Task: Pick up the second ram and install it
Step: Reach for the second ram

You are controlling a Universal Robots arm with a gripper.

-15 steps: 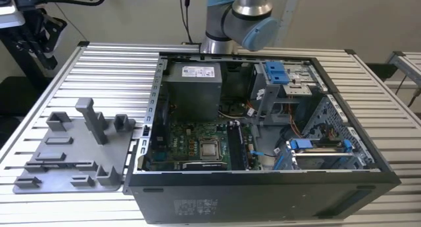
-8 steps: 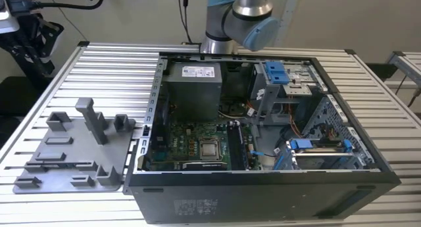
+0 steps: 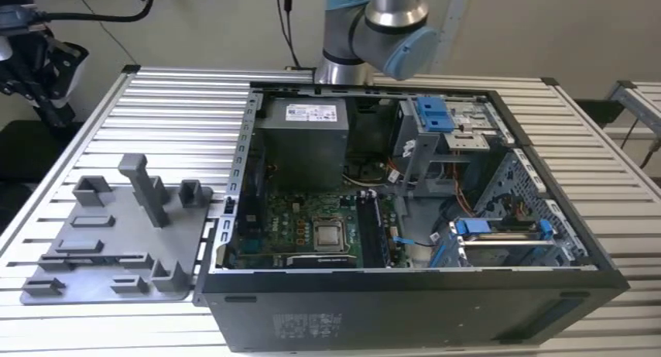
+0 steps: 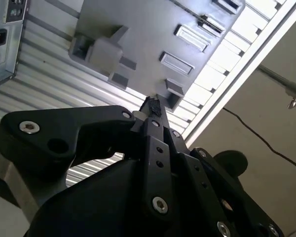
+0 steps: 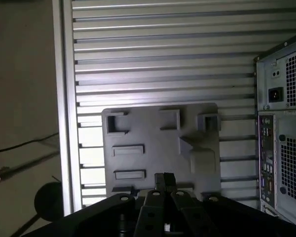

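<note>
Table (image 3: 155, 125): ribbed aluminium slats, carrying all items below.

Computer case (image 3: 413, 310): black tower lying on its side, side panel off, interior exposed. It occupies the exterior view's right half of the table.

Arm (image 3: 377, 39): grey and silver joint visible behind the far wall of the case.

Fixture plate (image 3: 119, 237): grey, flat on the table just beside the case, on the exterior view's left. It bears several raised grey blocks and one tall post (image 3: 145, 188).

Power supply (image 3: 302, 140): grey box in the far part of the case.

Motherboard (image 3: 299, 225): green, near part of the case, with a square processor socket (image 3: 330, 235).

Gripper (image 4: 152, 106) (image 5: 164, 178): in both wrist views the black fingers meet at the tips with no gap visible, seen against one edge of the fixture plate and clear of it.

Second ram: location cannot be determined; no stick can be told apart on the plate, in the case or between the fingers
</note>
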